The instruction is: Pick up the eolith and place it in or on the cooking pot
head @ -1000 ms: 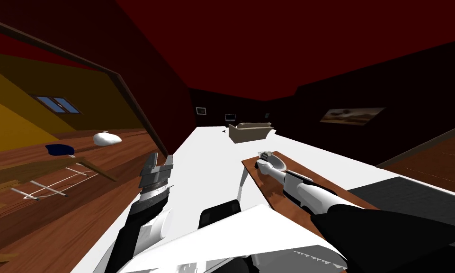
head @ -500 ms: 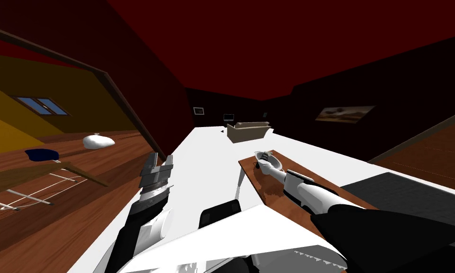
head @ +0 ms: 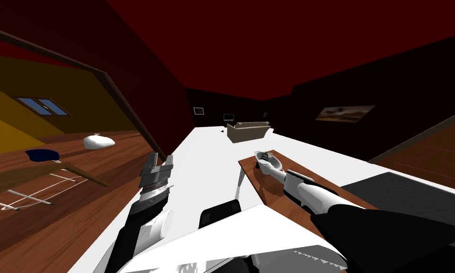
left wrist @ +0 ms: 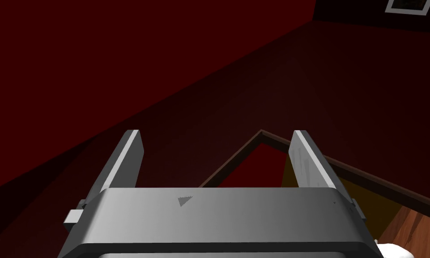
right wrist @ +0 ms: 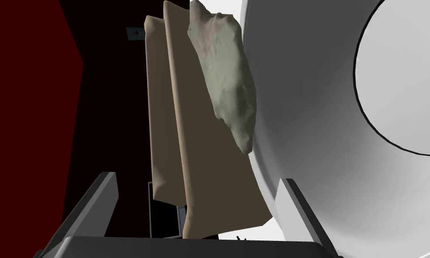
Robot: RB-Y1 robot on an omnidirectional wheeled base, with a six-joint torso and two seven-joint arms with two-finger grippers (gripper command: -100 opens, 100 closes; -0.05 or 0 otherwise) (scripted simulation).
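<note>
A greenish-grey stone, the eolith (right wrist: 225,71), lies against the wall of the white-grey cooking pot (right wrist: 343,112), just past my right gripper's tips. My right gripper (right wrist: 197,177) is open and its fingers (right wrist: 104,197) touch nothing. In the head view the pot (head: 275,164) stands on a brown wooden table (head: 264,192), with my right gripper (head: 263,158) reaching over its rim. My left gripper (head: 157,162) is raised at the left, away from the table. Its fingers (left wrist: 128,156) stand open and hold nothing.
A tan sofa (head: 248,131) stands beyond the table on the white floor. A dark part of my own body is close in front of me. Through the doorway at the left are a white bundle (head: 98,141), a blue object (head: 41,154) and a wooden frame.
My head view has swung slightly, shifting the left room's things. My right gripper has opened at the pot, leaving the stone free. Both arms keep their places.
</note>
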